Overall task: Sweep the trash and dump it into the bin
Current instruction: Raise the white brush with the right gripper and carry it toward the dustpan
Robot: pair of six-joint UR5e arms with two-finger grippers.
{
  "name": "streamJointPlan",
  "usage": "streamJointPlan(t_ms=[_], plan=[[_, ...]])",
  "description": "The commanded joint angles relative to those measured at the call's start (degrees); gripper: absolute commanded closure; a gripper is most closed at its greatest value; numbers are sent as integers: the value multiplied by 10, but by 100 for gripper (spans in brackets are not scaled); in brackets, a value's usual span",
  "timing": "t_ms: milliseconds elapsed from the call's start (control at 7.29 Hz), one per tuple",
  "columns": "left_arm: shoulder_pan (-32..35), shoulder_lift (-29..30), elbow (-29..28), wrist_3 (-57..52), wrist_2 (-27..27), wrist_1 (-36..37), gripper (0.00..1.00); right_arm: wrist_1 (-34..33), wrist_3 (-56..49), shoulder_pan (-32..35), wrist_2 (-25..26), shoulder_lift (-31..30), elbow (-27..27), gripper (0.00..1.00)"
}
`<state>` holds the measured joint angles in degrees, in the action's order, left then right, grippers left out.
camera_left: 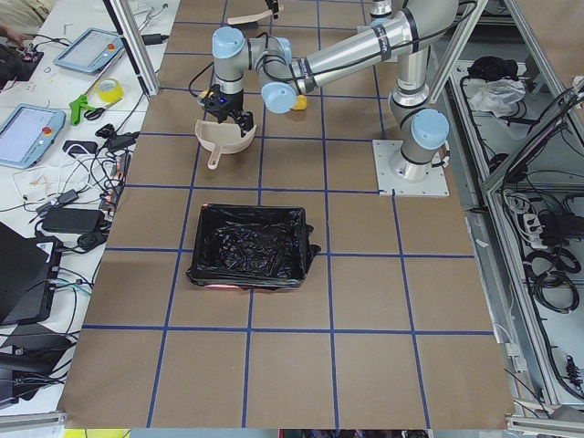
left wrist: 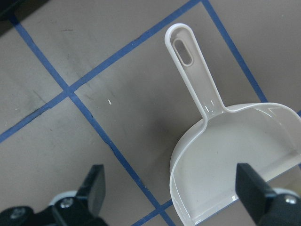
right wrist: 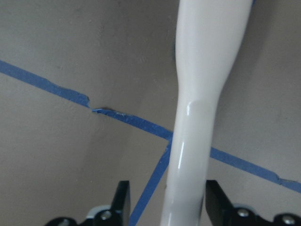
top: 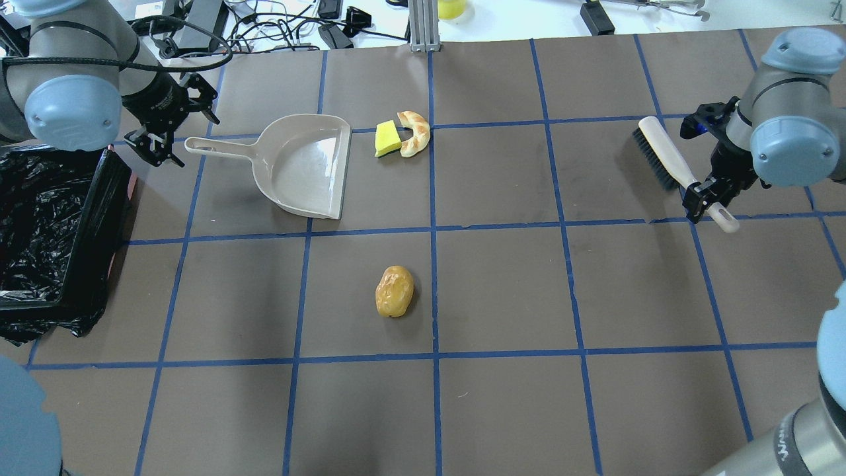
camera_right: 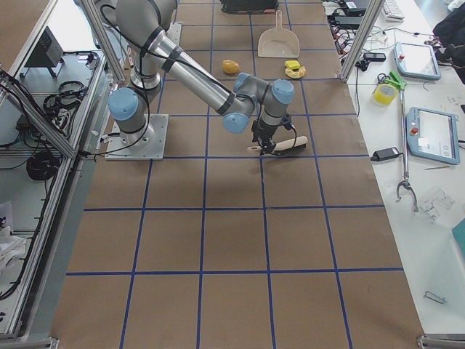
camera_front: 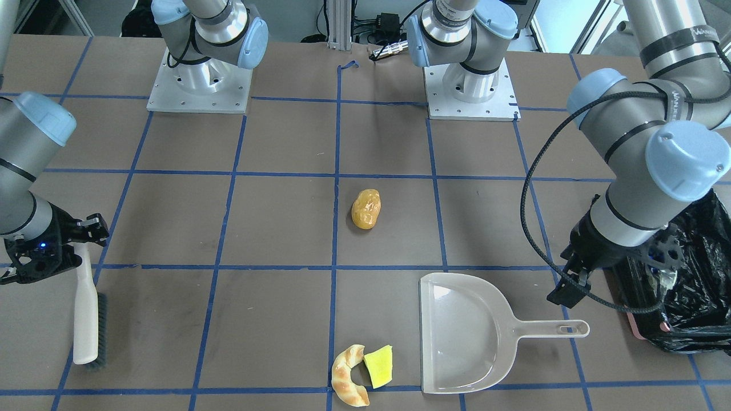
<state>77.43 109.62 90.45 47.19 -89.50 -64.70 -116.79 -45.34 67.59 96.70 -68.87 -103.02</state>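
The trash is three pieces: an orange-yellow potato lump (top: 394, 291) at mid-table, and a tan croissant (top: 416, 132) touching a yellow-green wedge (top: 386, 139) just beyond the beige dustpan's (top: 310, 165) mouth. The bin (top: 39, 225), lined with black plastic, stands at the table's left edge. My left gripper (top: 162, 135) is open and empty, hovering by the end of the dustpan handle (left wrist: 188, 52). My right gripper (top: 704, 192) straddles the handle of the beige hand brush (top: 667, 155), which lies on the table. In the right wrist view, one finger (right wrist: 216, 202) touches the handle and the other stands apart.
The brown table top (top: 502, 297) is marked with a blue tape grid. Both arm bases (camera_front: 200, 85) stand at the robot's edge. Cables and tools lie beyond the far edge (top: 297, 26). The bin's pink rim (top: 132, 188) shows near the left gripper.
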Motion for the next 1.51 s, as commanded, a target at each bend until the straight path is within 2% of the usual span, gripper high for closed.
streamJointPlan(t_ms=[0,274,412,686,960,1235,1372], plan=[[0,59,-35,12,-8,22,3,1,8,-8,1,0,4,69],[0,101,-56,20,-9,39,3,2,15,-8,10,-4,4,81],[0,122,-63,30,-8,69,4,4,34,-7,25,-15,3,87],[0,140,-67,33,-16,82,3,15,68,7,28,-33,4,88],[0,142,-67,61,-17,81,4,32,153,65,38,-49,4,89],[0,143,-64,83,-20,82,4,63,248,118,44,-47,28,89],[0,143,-63,98,-21,83,16,94,306,148,41,-43,47,89]])
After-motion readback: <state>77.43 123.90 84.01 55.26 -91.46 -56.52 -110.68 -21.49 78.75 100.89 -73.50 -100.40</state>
